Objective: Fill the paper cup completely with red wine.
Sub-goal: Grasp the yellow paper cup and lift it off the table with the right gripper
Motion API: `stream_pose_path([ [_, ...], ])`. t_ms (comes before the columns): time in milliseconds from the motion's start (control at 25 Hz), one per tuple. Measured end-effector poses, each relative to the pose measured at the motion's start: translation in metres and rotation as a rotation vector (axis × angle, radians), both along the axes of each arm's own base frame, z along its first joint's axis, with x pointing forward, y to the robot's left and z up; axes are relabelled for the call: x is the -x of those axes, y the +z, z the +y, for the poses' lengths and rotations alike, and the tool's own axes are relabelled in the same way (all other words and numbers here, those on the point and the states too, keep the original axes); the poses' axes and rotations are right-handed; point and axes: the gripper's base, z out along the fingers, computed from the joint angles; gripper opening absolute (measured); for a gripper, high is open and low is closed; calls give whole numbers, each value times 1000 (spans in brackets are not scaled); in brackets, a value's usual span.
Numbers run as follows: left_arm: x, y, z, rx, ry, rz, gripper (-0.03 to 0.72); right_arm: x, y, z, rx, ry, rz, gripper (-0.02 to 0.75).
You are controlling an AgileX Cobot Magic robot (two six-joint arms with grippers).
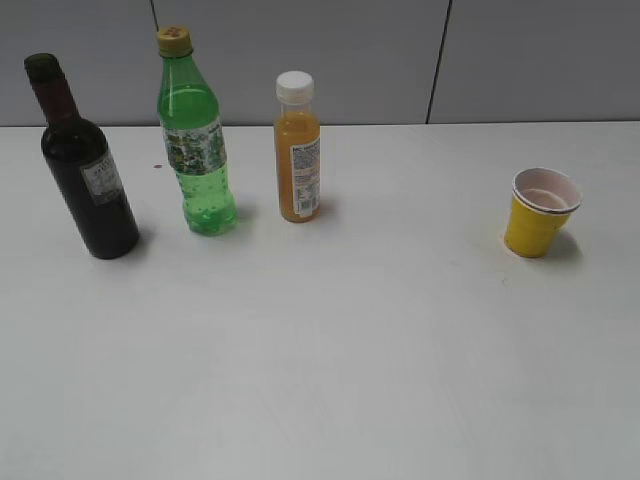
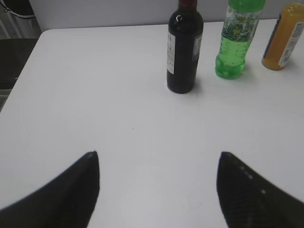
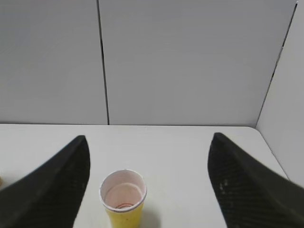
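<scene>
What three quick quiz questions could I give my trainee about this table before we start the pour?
1. True or false: the paper cup already holds red wine.
2. Which bottle stands nearest the cup: A) wine bottle, B) green soda bottle, C) orange juice bottle?
3. Fill in: the left gripper and right gripper both have their jaws ____.

Key: 1 true, a little red liquid shows low inside it; 2 C; 3 open, holding nothing.
</scene>
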Motion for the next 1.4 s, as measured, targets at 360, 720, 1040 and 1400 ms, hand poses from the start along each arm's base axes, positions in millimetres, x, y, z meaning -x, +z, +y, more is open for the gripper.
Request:
stream_pose_path([
  [360, 0, 0, 0, 0, 0, 0, 582, -54, -27, 5, 0, 26, -13, 585],
  [720, 0, 0, 0, 0, 0, 0, 582, -60, -93, 8, -71, 46, 10, 585],
  [1040, 0, 0, 0, 0, 0, 0, 582, -36, -146, 13, -90, 113, 59, 585],
  [1400, 0, 0, 0, 0, 0, 0, 582, -56, -185, 24, -76, 218, 224, 674],
])
